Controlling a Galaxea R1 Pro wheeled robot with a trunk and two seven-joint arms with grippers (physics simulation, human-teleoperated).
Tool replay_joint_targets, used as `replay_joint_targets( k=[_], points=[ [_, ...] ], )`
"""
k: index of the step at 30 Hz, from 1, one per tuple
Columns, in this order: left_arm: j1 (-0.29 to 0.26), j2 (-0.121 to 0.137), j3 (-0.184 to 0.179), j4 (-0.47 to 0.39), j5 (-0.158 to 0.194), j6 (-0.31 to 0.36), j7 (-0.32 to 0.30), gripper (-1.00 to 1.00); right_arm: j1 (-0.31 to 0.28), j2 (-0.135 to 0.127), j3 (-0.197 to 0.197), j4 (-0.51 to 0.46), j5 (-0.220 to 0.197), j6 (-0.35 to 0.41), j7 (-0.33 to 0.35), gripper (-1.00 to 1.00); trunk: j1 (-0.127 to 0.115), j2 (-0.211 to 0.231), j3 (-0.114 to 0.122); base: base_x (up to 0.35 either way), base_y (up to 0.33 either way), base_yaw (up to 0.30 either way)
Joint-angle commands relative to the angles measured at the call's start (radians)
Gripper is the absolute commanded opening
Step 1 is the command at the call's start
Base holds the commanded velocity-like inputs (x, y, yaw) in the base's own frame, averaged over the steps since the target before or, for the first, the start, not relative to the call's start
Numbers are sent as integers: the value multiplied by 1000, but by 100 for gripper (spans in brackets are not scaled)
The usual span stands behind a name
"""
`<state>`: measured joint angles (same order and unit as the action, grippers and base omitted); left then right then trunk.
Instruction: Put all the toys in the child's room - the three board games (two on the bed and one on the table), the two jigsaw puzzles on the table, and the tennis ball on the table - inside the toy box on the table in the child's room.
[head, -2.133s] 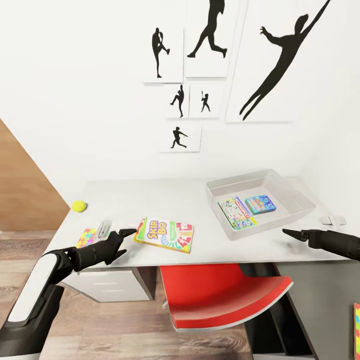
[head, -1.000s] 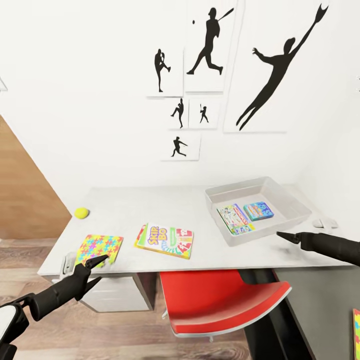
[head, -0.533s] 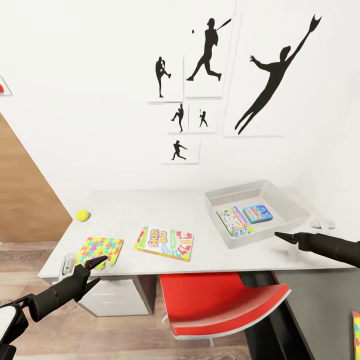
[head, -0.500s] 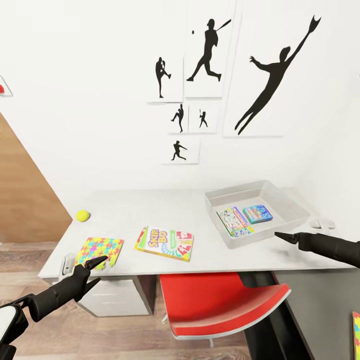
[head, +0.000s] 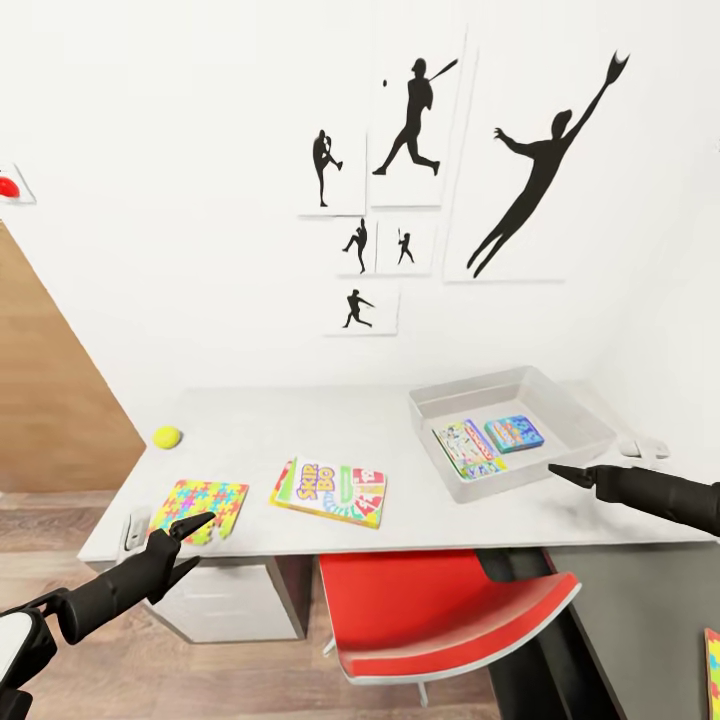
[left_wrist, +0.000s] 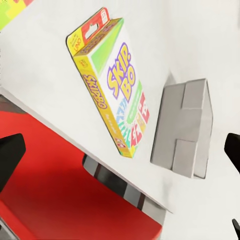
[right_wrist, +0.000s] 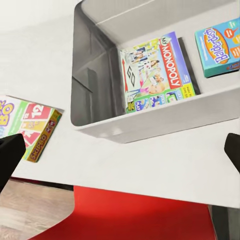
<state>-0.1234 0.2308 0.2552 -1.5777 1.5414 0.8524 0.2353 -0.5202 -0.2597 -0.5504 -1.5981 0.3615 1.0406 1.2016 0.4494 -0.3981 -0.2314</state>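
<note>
Worktop (head: 400, 500): long, pale grey, against the wall; red chair (head: 440, 610) tucked under its front edge.

Toy box (head: 590, 432): sits at the worktop's right end, long axis skewed, running from front-left to back-right. It already holds two board games lying flat side by side: Monopoly (right_wrist: 156, 70) nearer the box's left wall, long axis front to back, and a smaller blue game (head: 516, 433) beside it toward the right. Both flat, presumably so later items can stack on top.

SKIP-BO (head: 330, 492): flat near the middle of the front edge, well apart from the box, long axis roughly along the edge, title end pointing left. Not yet boxed.

Jigsaw (head: 200, 506): flat at the front-left corner, square, slightly rotated. One visible on the worktop.

Ball (head: 167, 437): behind the jigsaw, near the left edge, free-standing.

Left pincer (head: 190, 538): released, jaws parted, empty, hovering at the front edge just beside the jigsaw. Judgement: staged for a pick there.

Right pincer (head: 560, 470): empty, tip near the box's front wall; wrist view shows the fingers spread.
</note>
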Motion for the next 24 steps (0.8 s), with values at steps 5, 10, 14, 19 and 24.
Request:
replay_joint_targets(
  k=[5,10,14,19,24],
  points=[
    [1,-3,0,-1,-15,4,9,100,-1,1,-1,-1,10,7,10,100,1,-2,6,0,0,0],
    [10,-8,-1,-1,-37,4,8,100,-2,2,19,0,10,7,7,100,1,-2,14,0,0,0],
    [14,-11,-4,-2,-46,4,8,100,-2,4,58,0,11,7,-5,100,1,-2,21,0,0,0],
    [16,-13,-6,-2,-52,4,7,100,-2,6,84,0,12,7,-28,100,1,-2,29,0,0,0],
    [17,-14,-8,-2,-56,3,7,100,-1,8,103,0,11,7,-53,100,1,-2,37,0,4,0]
  ],
)
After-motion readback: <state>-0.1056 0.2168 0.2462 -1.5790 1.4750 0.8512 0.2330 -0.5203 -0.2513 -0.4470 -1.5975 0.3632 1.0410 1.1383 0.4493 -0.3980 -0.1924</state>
